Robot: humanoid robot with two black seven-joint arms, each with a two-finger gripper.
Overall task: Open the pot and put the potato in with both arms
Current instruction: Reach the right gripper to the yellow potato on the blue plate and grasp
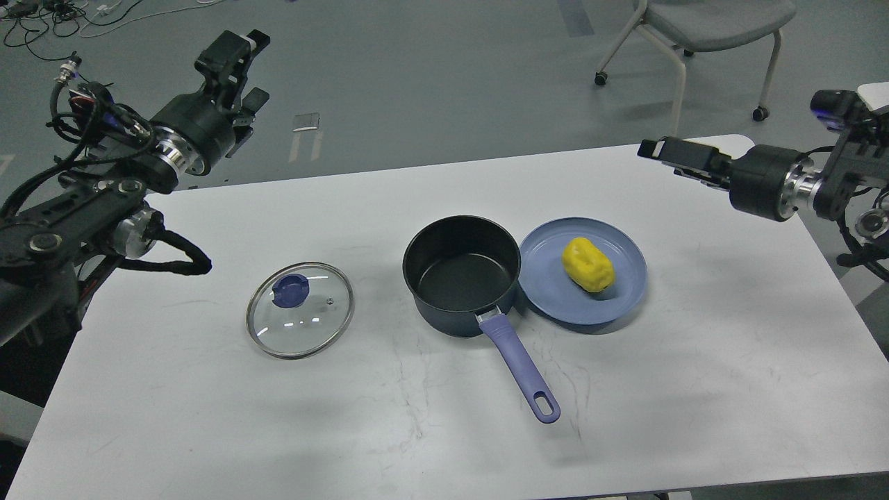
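The dark pot stands open and empty at the table's middle, its purple handle pointing toward me. Its glass lid with a blue knob lies flat on the table to the pot's left. The yellow potato lies on a blue plate touching the pot's right side. My left gripper is open and empty, raised high beyond the table's far left edge. My right gripper is open and empty, held above the far right of the table, up and right of the potato.
The white table ends close behind the pot. A grey wheeled chair stands on the floor beyond the far right corner. Black cables lie on the floor at the far left.
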